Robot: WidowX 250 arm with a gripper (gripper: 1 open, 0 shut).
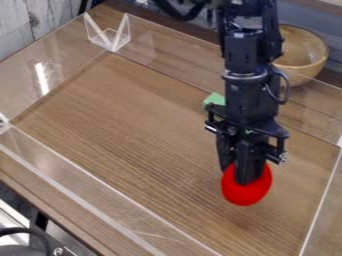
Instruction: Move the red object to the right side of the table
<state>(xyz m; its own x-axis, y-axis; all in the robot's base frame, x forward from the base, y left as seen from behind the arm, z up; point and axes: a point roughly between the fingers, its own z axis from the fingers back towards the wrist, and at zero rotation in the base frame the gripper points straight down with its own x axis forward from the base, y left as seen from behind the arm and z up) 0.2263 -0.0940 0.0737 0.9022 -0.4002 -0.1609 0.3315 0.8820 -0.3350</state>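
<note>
The red object (246,187), a matte red oval toy, rests on the wood-grain table (134,120) near its front right part. My gripper (249,172) comes down on it from above, fingers shut on its top, hiding the upper half of the toy. The black arm rises steeply behind the gripper toward the top of the view.
A flat green block (214,101) lies just behind the arm, partly hidden by it. A round wooden bowl (305,55) stands at the back right outside the wall. Low clear acrylic walls (80,175) border the table; a clear folded stand (107,33) sits at the back left.
</note>
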